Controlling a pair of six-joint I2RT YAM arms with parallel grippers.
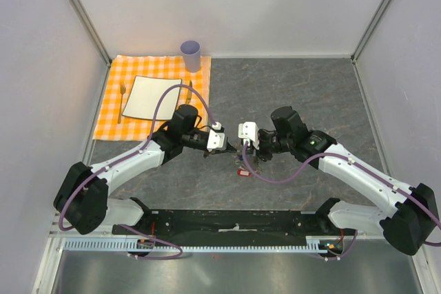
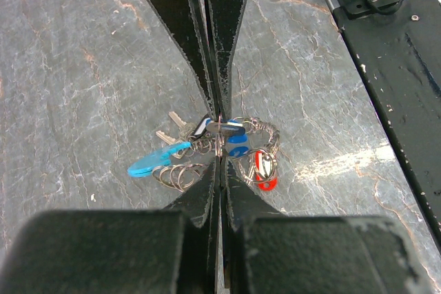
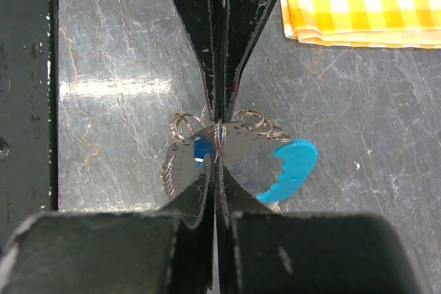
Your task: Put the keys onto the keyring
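**Top external.**
- Black metal base rail [image 1: 234, 222]: runs along the near table edge.
- Left gripper [image 1: 229, 148] and right gripper [image 1: 242, 148]: point at each other just beyond the rail's middle, tips almost meeting.
- Keyring (loop of silver metal chain with a curved cyan plastic clasp) [image 1: 241, 160]: under those tips, on the rail's far side.
- Keys (small, silver metal, oblong plastic tags) [image 1: 242, 171]: bunched with the keyring, a red tag on the rail side.
- Orange-and-white checked cloth [image 1: 114, 122]: well beyond the rail's left half. It bears a white square plate [image 1: 148, 96], and a lavender cup [image 1: 191, 54] stands at its far corner.

**Left wrist.**
- The rail [image 2: 400, 101] is at the right.
- Left gripper [image 2: 220, 160]: clenched, tips against a thin ring of the bunch.
- Right gripper [image 2: 219, 116]: meets it from the opposite side, equally pressed together. Whether either actually nips the ring cannot be told.
- Cyan clasp [image 2: 157, 161]: lies away from the rail.
- Red tag [image 2: 264, 170]: lies toward the rail.

**Right wrist.**
- The rail [image 3: 27, 101] is at the left.
- Both sets of jaws are closed tip to tip over the chain rings [image 3: 256, 122].
- The clasp [image 3: 289, 166] is on the side far from the rail, and a blue tag [image 3: 202, 149] is nearer the rail.
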